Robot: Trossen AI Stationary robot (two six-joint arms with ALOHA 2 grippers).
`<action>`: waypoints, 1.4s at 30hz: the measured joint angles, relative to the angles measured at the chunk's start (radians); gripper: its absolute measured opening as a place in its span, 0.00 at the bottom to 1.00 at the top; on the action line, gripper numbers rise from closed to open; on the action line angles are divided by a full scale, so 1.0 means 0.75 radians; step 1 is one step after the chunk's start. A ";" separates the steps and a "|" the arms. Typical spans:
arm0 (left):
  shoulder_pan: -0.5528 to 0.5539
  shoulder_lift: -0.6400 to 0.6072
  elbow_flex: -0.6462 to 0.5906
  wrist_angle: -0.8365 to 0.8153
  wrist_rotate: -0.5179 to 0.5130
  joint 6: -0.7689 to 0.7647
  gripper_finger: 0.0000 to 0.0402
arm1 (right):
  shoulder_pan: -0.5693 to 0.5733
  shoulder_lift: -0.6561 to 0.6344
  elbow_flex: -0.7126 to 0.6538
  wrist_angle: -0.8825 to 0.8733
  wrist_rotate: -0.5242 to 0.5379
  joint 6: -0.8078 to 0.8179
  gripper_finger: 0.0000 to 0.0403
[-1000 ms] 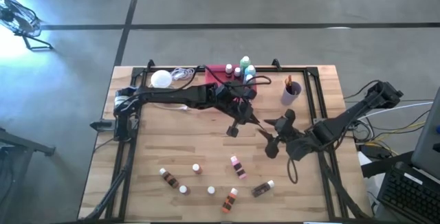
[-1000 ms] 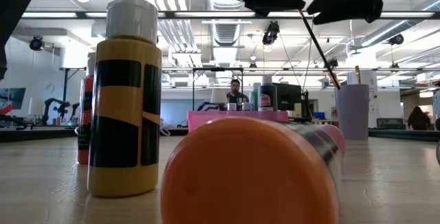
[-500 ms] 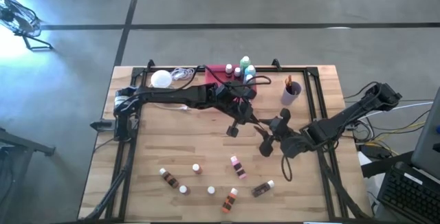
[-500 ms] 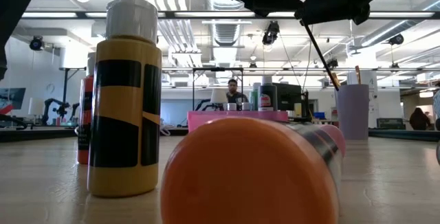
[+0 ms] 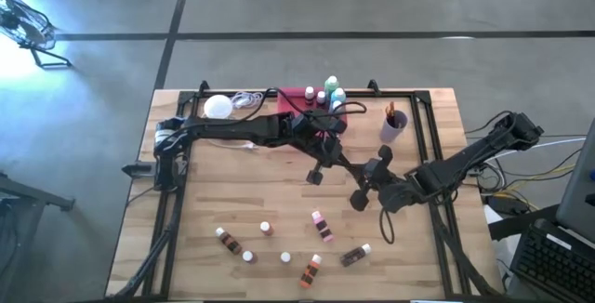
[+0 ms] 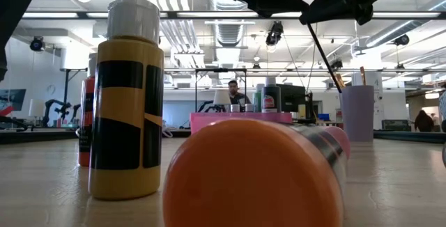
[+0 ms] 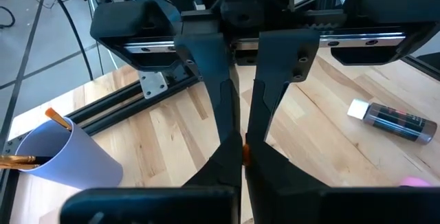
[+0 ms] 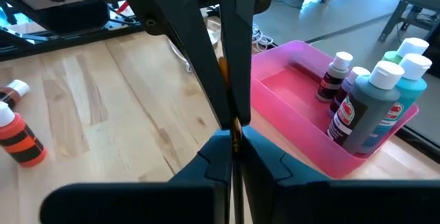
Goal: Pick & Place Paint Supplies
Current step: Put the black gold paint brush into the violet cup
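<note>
The wooden table (image 5: 232,201) fills the middle of the high view, and over its centre the two dark arms meet nose to nose. The left arm reaches across from the left edge, and the left gripper (image 5: 327,159) has its fingers (image 7: 223,93) pressed together on a thin paintbrush (image 6: 322,58), whose orange bit just shows between the tips in the left wrist view. The right gripper (image 5: 369,178) comes in from the right side and its fingers (image 8: 237,52) are clamped tight too, closed on that same brush as far as the right wrist view lets me judge, though the contact itself is mostly hidden by dark metal. In the low view the brush hangs slanted below the two grippers, up in the air, clear of the tabletop. At the far edge sits the pink tray (image 5: 296,94), holding the blue bottle (image 8: 364,114), the green bottle (image 5: 330,85) and a couple of small white-capped ones. Just to the right stands the lilac cup (image 5: 393,125) with brushes poking out. The white globe lamp (image 5: 218,106) rests near the far left corner. Along the near side the small bottles (image 5: 316,224) lie scattered, some upright, some on their sides, well apart from both grippers; one orange bottle (image 6: 258,175) looms on its side right before the low camera, next to an upright yellow bottle (image 6: 129,108).
</note>
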 joint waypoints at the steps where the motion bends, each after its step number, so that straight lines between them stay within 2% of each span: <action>1: 0.000 0.000 0.000 0.002 0.000 0.000 0.02 | -0.001 0.000 0.000 0.001 0.000 0.000 0.04; 8: 0.000 0.000 0.000 0.011 -0.007 0.003 0.10 | -0.004 -0.001 0.000 0.002 0.003 0.006 0.03; 15: 0.004 -0.008 0.000 0.002 -0.026 0.034 0.31 | -0.005 -0.003 0.000 -0.007 0.010 0.008 0.03; 19: 0.036 -0.043 0.000 -0.096 -0.197 0.051 0.44 | -0.004 -0.041 0.000 -0.130 0.116 0.085 0.03; 23: 0.111 -0.076 -0.062 -0.109 -0.183 -0.057 0.49 | -0.004 -0.125 0.000 -0.383 0.279 0.249 0.03; 28: 0.195 -0.112 -0.252 0.125 -0.134 -0.203 0.49 | -0.004 -0.224 -0.001 -0.657 0.594 0.446 0.03; 33: 0.228 -0.143 -0.452 0.535 -0.130 -0.333 0.48 | -0.012 -0.280 -0.029 -0.748 0.825 0.532 0.03; 37: 0.221 -0.162 -0.562 0.859 -0.122 -0.413 0.49 | -0.086 -0.320 -0.057 -0.749 0.839 0.527 0.03; 42: 0.219 -0.204 -0.617 1.012 -0.098 -0.428 0.48 | -0.212 -0.379 -0.099 -0.749 0.840 0.536 0.03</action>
